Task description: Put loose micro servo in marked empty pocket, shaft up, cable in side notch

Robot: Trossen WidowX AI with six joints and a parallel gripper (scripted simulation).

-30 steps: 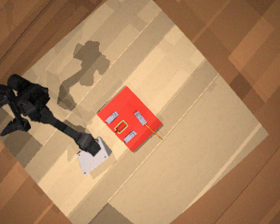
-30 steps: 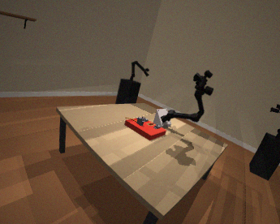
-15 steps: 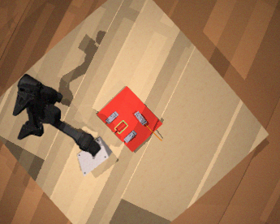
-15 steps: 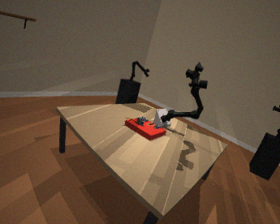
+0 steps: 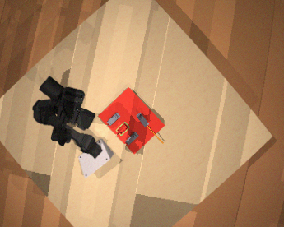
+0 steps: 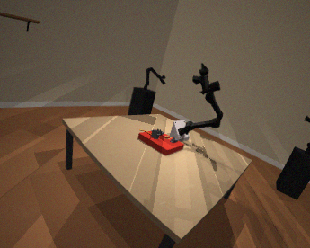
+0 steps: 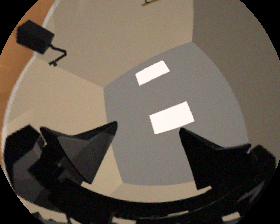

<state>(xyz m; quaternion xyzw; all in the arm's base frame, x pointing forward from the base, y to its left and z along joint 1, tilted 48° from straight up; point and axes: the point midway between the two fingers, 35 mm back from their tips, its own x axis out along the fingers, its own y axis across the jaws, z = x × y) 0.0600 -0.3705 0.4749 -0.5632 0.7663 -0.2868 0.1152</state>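
Gripper point(image 7: 147, 132), raised well above the table point(image 5: 204, 103) at left, jaws spread wide and holding nothing; red deck point(image 5: 122, 108) at centre, carrying the yellow-marked pocket point(image 5: 122, 128) and grey servos; loose micro servo point(image 5: 142, 119), apparently lying on the deck's right part, orange cable point(image 5: 155, 134) trailing off the edge.

The room looks dim and soft, with no hard glare. Light comes from above: 2 bright white ceiling panels point(image 7: 163, 96) show in the wrist view. The pale wooden table top point(image 5: 188, 74) has wide light and dark stripes across it. The black jointed robot arm point(image 6: 209, 105) drops a dark shadow on the flat red deck point(image 5: 118, 107). All the pictures are blocky and blurry. The wrist view is round, bent at its edges, with black corners.
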